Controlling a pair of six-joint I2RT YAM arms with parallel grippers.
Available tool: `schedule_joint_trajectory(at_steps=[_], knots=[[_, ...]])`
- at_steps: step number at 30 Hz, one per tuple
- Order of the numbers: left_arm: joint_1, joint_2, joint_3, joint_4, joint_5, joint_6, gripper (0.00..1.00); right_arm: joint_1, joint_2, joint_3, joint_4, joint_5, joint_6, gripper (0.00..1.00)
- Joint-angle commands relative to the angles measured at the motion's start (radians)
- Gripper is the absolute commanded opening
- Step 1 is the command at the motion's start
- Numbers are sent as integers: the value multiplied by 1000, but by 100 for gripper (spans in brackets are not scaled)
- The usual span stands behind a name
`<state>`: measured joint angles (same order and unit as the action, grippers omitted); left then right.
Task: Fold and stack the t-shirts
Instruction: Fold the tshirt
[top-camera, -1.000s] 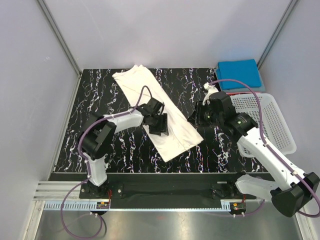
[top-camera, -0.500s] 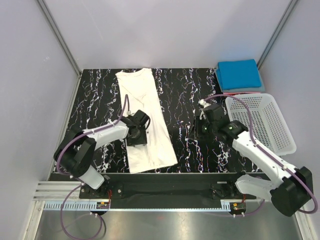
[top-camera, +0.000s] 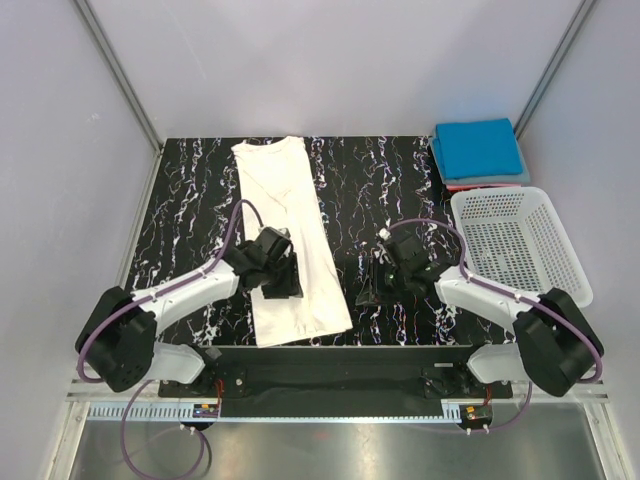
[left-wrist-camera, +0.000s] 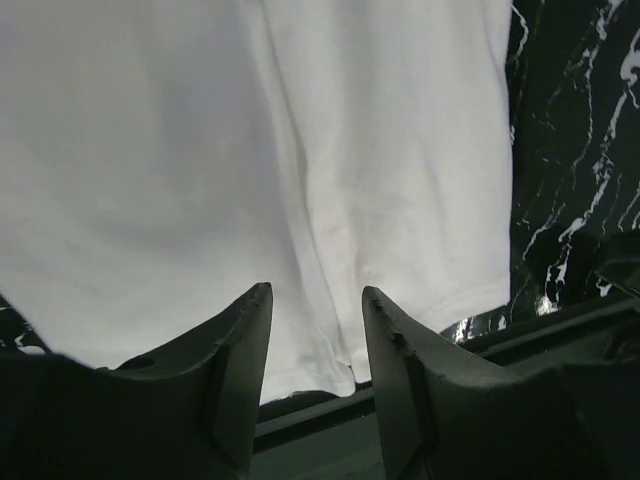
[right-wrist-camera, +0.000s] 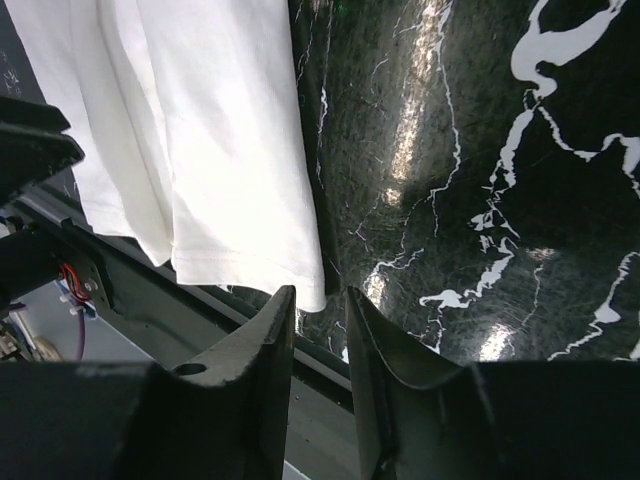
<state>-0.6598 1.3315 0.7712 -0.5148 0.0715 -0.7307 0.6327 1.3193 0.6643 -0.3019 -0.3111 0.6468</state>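
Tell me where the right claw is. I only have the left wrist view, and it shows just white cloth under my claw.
Observer: The right claw hangs open at the near right corner of the white t-shirt, holding nothing.
Operator: How does the shirt lie overall?
Observer: As one long strip, running from the near edge of the table towards its far edge.
Operator: Where's the stack?
Observer: The blue t-shirt lies folded at the far right corner, with a red edge showing under it, just beyond the white basket.
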Motion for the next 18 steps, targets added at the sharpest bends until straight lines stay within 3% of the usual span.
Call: schedule_joint_trajectory(at_steps=[1, 8, 14, 18], knots=[[-18, 14, -13, 64, 59, 4, 46, 16, 14, -22, 122, -28, 51, 34], [-35, 47, -115, 277, 163, -55, 43, 48, 101, -35, 182, -43, 73, 33], [-49, 90, -107, 291, 172, -42, 43, 74, 149, -72, 236, -20, 97, 31], [-49, 77, -79, 223, 133, -36, 50, 79, 158, -83, 224, -3, 93, 25]])
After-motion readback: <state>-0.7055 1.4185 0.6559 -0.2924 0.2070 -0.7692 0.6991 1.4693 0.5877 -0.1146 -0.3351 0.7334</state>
